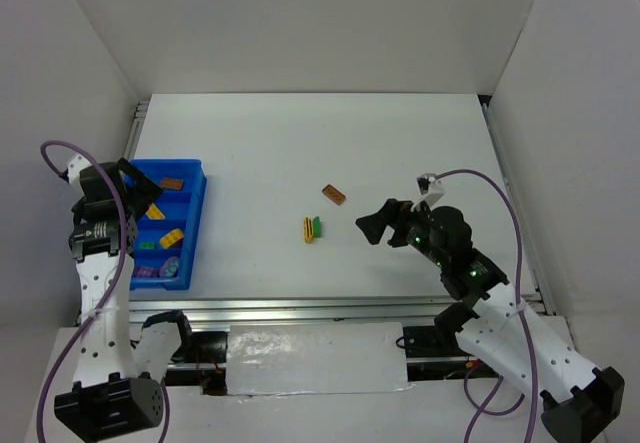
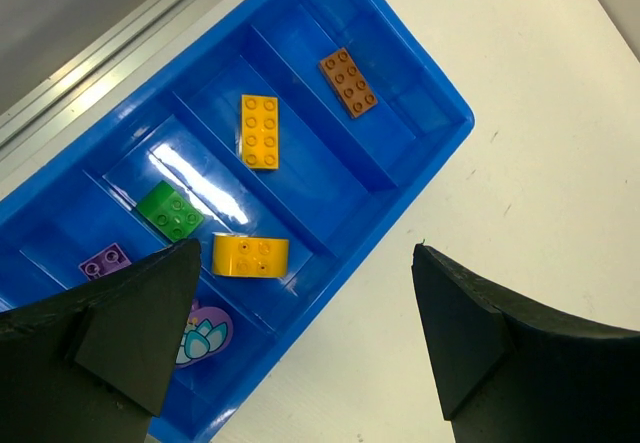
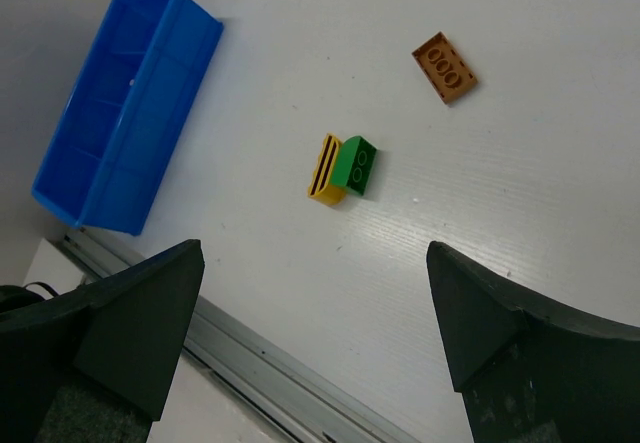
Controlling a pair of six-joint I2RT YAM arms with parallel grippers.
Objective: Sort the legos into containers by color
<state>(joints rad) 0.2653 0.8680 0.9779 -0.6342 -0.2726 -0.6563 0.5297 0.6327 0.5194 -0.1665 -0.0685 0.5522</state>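
top external view takes in the white table [image 1: 400, 143], walled on three sides, with the blue tray [image 1: 197, 218] set at its left edge within the left arm's reach, presumably so that arm can tend the compartments while the other fetches. the left gripper [image 2: 306, 253] hangs over the tray with its jaws spread wide and nothing between them, which reads as a drop-off position. the right gripper [image 3: 315, 251] is likewise wide open and empty, poised above the middle of the table and angled toward the loose pieces, so a pick looks like the step in hand. inside the tray, from the far compartment to the near one, lie a sorted brown-orange brick [image 2: 349, 82], a flat yellow brick [image 2: 260, 131], then a green brick [image 2: 170, 210] and a rounded yellow piece [image 2: 250, 255] that seem to share one compartment, and last a purple brick [image 2: 105, 261] beside a round purple piece [image 2: 210, 328]. three legos lie out on the table, well apart from the tray: a loose brown-orange brick [image 3: 444, 67] alone, and a loose yellow brick [image 3: 326, 170] touching a loose green brick [image 3: 356, 165]; that pair will likely need separating, since they belong in different compartments
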